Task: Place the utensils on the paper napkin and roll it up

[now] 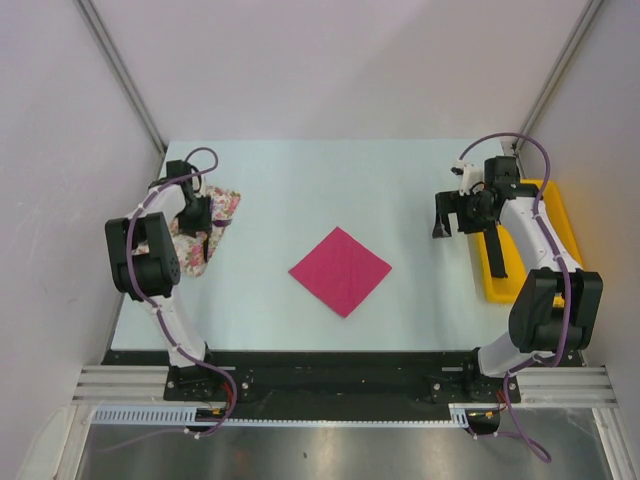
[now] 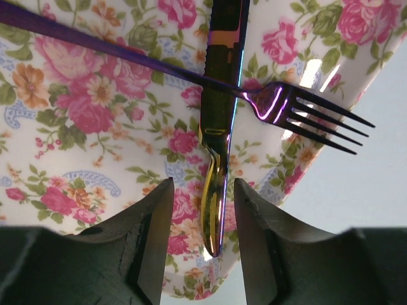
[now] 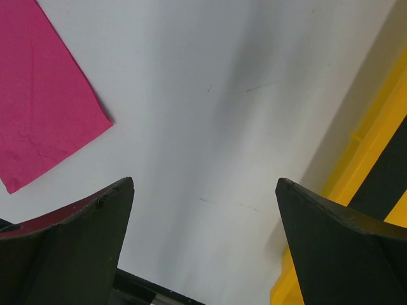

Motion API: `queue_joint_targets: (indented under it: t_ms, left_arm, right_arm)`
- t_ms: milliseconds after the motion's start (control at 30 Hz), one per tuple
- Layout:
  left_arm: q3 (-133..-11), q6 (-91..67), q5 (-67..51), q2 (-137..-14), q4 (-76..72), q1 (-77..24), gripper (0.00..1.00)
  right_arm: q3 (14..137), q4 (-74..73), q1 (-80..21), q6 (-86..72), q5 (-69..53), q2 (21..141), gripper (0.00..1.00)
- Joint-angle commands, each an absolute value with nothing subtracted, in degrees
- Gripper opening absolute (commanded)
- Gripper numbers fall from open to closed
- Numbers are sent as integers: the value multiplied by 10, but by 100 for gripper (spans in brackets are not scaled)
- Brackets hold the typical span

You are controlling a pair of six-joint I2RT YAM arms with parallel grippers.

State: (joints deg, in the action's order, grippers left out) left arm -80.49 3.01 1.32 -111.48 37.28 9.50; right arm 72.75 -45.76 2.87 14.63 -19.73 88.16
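Left hand half-open astride a yellow-gold utensil, nothing gripped yet.

The left hand point(image 2: 203, 187) hangs at the left side of the table point(image 1: 300, 180), its fingers point(image 2: 156, 235) either side of the yellow-gold utensil point(image 2: 216, 127), with a gap showing on both sides. A purple fork point(image 2: 280, 108) lies crosswise on top of it, both on a floral-patterned tray point(image 2: 82, 127). Both pieces look light, stiff and glossy, so probably slippery. A pinch across the narrow handle seems best, though the fork may slide off. The pink paper napkin point(image 1: 340, 270) lies flat mid-table, bare. The right hand point(image 3: 205, 183) hovers spread wide at the right, empty.
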Motion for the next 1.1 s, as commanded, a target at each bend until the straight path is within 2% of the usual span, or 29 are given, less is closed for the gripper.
queue_joint_targets:
  t_ms: [0,400,767,967,1067]
  left_arm:
    - [-833,26,17,-1129,351,92,47]
    - [-800,21,37,-1147,336,82,36]
    - [-802,5,-23,-1162,359,81,31]
    - [-805,4,-41,-1177,374,90,18]
    - [-809,4,-34,-1179,379,91,0]
  right_arm:
    - [737,-465,33,156,-186,875,100]
    - [744,-469,42,158,-183,888,100]
    - [757,-479,49,164,-185,896,100]
    - [758,-483,54,165,-185,894,100]
    - [758,-483,58,164,-187,893,100]
